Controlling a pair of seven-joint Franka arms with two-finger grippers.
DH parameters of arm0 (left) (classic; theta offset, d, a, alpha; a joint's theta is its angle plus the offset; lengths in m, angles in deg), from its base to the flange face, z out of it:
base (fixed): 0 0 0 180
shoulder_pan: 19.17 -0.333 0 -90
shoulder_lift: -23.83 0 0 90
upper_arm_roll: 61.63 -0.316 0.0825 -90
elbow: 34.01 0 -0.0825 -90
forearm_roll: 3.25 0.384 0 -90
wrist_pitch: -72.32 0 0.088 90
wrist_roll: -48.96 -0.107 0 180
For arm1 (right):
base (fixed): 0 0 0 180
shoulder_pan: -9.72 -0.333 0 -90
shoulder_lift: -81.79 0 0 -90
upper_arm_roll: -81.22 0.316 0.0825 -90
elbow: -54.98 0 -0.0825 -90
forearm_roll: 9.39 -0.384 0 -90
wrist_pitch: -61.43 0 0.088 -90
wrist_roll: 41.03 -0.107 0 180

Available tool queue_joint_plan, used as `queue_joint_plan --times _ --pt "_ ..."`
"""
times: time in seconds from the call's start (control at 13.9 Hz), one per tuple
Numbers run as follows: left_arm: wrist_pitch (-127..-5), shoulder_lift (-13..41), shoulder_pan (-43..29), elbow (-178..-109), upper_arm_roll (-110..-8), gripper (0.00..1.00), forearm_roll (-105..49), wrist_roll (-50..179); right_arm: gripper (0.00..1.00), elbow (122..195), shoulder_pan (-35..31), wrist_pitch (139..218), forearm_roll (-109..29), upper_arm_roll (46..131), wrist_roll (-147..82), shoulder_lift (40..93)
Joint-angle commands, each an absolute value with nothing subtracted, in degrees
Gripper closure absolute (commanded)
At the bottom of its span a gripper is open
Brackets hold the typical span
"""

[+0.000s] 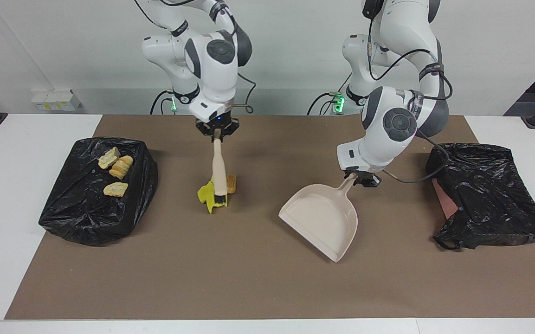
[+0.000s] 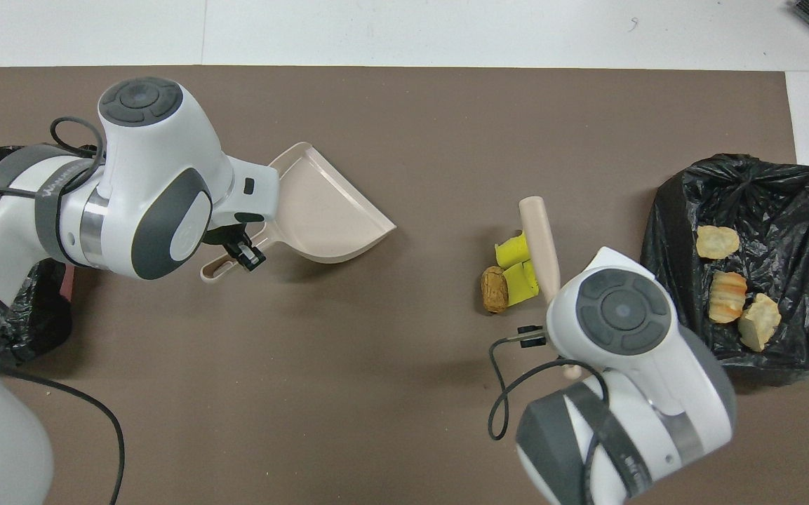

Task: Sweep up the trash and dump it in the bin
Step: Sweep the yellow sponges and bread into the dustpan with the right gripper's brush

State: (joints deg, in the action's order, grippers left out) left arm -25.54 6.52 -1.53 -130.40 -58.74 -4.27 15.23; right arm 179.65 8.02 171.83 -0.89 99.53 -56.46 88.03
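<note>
The trash is a small pile mid-mat: yellow-green sponge pieces (image 1: 206,195) (image 2: 514,251) with an orange-brown lump (image 1: 233,183) (image 2: 494,289) beside them. My right gripper (image 1: 216,130) is shut on the handle of a beige brush (image 1: 219,171) (image 2: 542,237), which hangs down with its dark bristles above the sponge pieces. My left gripper (image 1: 359,178) (image 2: 241,247) is shut on the handle of the beige dustpan (image 1: 320,218) (image 2: 320,217). The pan is empty and lies toward the left arm's end from the pile, mouth pointing diagonally past it. The bin (image 1: 86,208) (image 2: 790,203), lined with a black bag, holds pale yellow chunks (image 1: 115,189) (image 2: 727,296).
A brown mat (image 1: 248,278) covers the table's middle. A second black bag (image 1: 485,195) over a reddish box lies at the left arm's end. The bin stands at the right arm's end, close to the pile.
</note>
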Motion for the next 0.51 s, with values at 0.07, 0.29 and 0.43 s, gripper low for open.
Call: queue_joint_plan --times 0.07,0.29,0.43 --pt "-26.9 14.5 2.3 -141.6 -58.7 1.00 -1.9 11.1 1.00 183.0 13.9 175.1 2.3 100.6 -52.7 87.2" --pt "-29.8 15.0 3.3 -143.0 -58.6 1.00 -2.0 2.7 1.00 185.8 12.4 177.7 2.3 100.8 -55.5 85.3" --pt "-31.2 16.6 6.0 -145.5 -58.6 1.00 -1.9 2.3 1.00 186.2 12.1 177.8 1.2 100.8 -56.1 84.3"
